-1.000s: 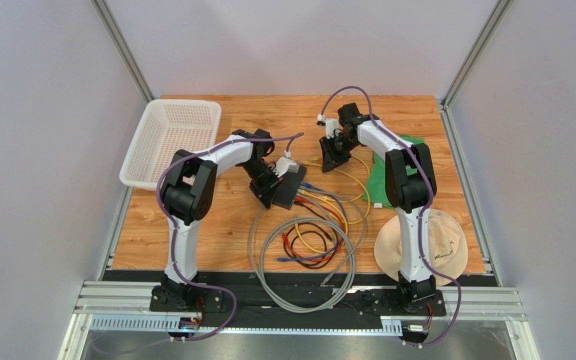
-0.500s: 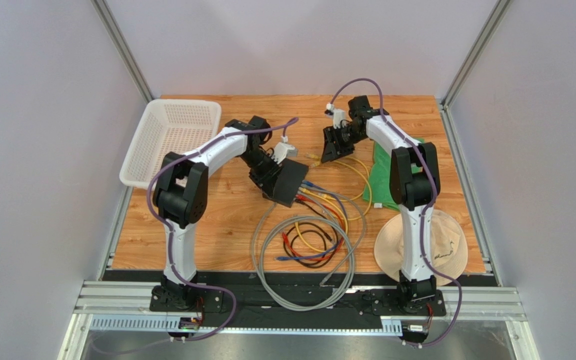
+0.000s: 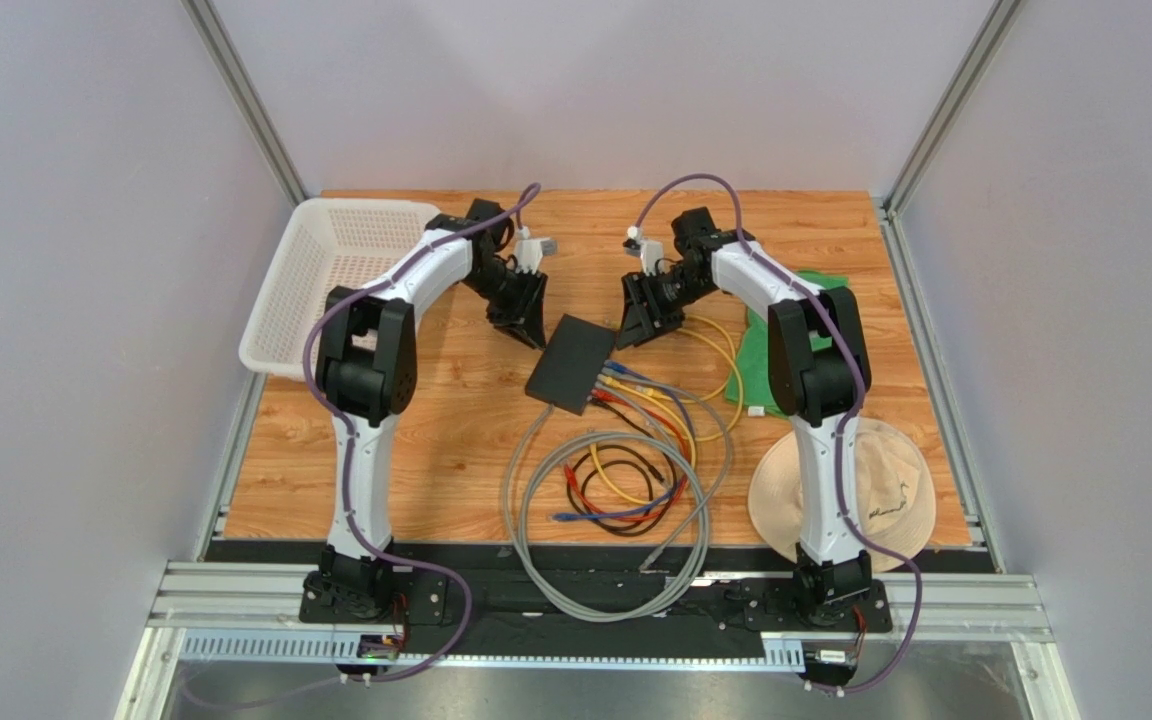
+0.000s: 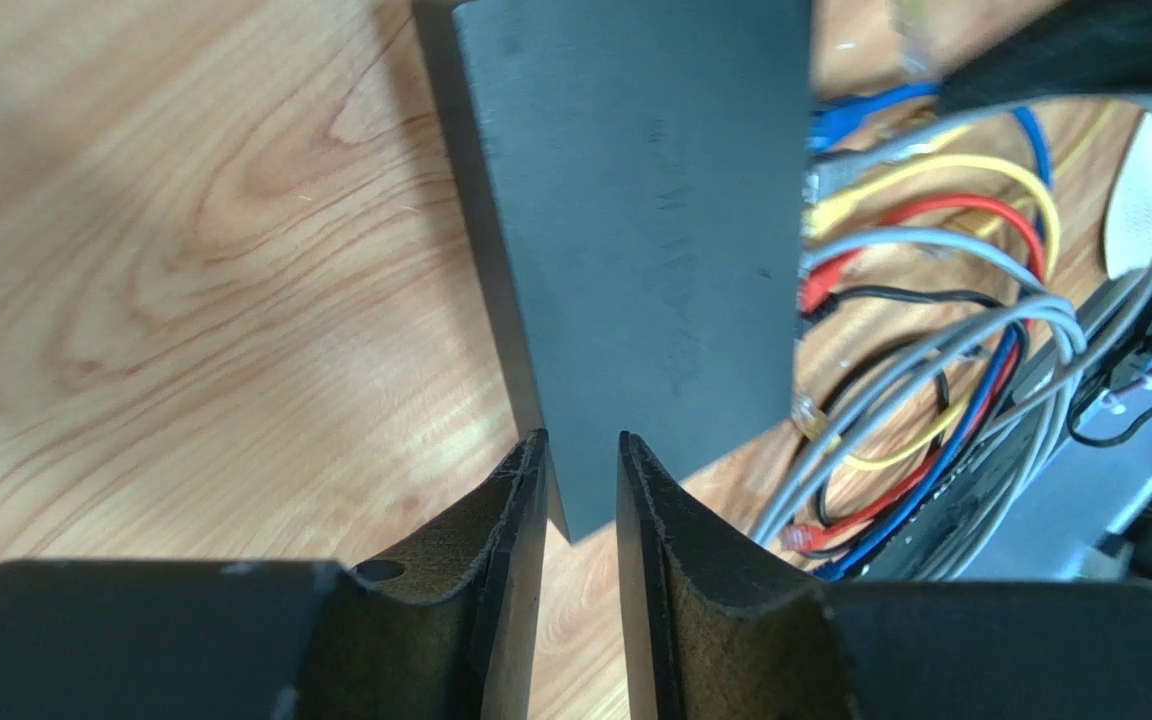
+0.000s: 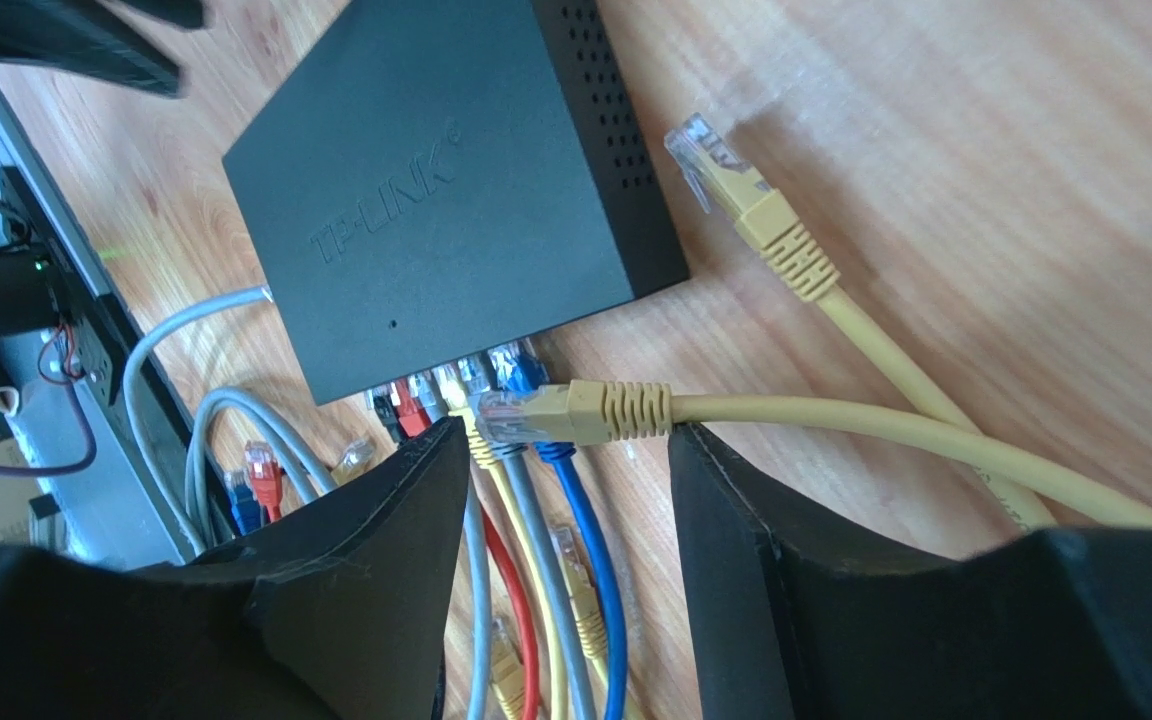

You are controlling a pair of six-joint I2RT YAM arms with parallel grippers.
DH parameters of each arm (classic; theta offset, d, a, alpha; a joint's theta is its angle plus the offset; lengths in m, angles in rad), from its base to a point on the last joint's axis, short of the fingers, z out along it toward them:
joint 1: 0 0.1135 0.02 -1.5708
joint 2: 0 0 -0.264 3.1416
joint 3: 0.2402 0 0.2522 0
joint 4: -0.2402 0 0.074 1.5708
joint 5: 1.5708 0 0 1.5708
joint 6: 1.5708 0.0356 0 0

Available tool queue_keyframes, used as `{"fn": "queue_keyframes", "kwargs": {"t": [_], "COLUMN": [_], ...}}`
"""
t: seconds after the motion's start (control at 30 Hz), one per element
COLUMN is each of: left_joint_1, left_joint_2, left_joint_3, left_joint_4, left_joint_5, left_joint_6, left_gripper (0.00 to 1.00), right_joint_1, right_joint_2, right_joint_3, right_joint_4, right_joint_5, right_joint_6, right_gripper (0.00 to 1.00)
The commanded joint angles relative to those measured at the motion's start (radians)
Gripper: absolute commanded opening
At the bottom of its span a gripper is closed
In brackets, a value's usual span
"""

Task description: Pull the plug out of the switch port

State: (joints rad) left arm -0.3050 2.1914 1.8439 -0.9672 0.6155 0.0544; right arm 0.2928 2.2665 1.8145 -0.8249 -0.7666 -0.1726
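The matte-black switch (image 3: 570,365) lies flat on the wooden table between my two grippers. It also shows in the left wrist view (image 4: 642,225) and the right wrist view (image 5: 447,180). Several coloured plugs (image 5: 455,383) sit in its port row, which faces right and toward me. My left gripper (image 3: 522,323) is just behind the switch's far-left corner, with its jaws a narrow gap apart and empty (image 4: 582,450). My right gripper (image 3: 639,323) is half open over the port side. A loose yellow plug (image 5: 575,410) lies across its fingertips.
A white basket (image 3: 342,278) stands at the back left. A green cloth (image 3: 763,353) and a beige hat (image 3: 845,488) lie on the right. Coiled grey and coloured cables (image 3: 612,503) lie in front of the switch. A second loose yellow plug (image 5: 710,158) lies beside the switch.
My left gripper has let go of the switch and drawn back toward the far side of the table. The switch now lies flat. My right gripper has moved left, nearer the port side.
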Motion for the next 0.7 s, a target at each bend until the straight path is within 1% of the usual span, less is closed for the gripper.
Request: {"fn": "queue_keyframes", "kwargs": {"t": [0.0, 0.1, 0.17, 0.3, 0.4, 0.57, 0.67], "left_joint_1": [-0.009, -0.016, -0.022, -0.042, -0.049, -0.051, -0.051], "left_joint_2": [0.050, 0.082, 0.097, 0.126, 0.136, 0.136, 0.139], "left_joint_3": [-0.002, 0.018, 0.029, 0.037, 0.026, 0.011, 0.014], "left_joint_4": [0.033, 0.041, 0.039, 0.028, 0.024, 0.027, 0.028], "left_joint_5": [0.024, 0.001, -0.043, -0.063, -0.068, -0.069, -0.066], "left_joint_6": [-0.086, -0.090, -0.096, -0.097, -0.102, -0.102, -0.102], "left_gripper": [0.34, 0.36, 0.37, 0.37, 0.37, 0.37, 0.37], "right_joint_1": [0.026, 0.028, 0.029, 0.026, 0.028, 0.025, 0.022], "right_joint_2": [-0.059, -0.038, -0.013, 0.014, 0.019, -0.018, -0.021], "right_joint_3": [-0.024, -0.030, -0.020, -0.004, 0.006, 0.011, 0.011], "right_joint_4": [-0.002, -0.013, -0.031, -0.065, -0.071, -0.080, -0.112], "right_joint_5": [0.009, 0.015, 0.027, 0.046, 0.017, -0.017, -0.049], "right_joint_6": [-0.022, -0.034, -0.080, -0.131, -0.131, -0.142, -0.174], "right_gripper": [0.55, 0.54, 0.53, 0.50, 0.49, 0.49, 0.47]}}
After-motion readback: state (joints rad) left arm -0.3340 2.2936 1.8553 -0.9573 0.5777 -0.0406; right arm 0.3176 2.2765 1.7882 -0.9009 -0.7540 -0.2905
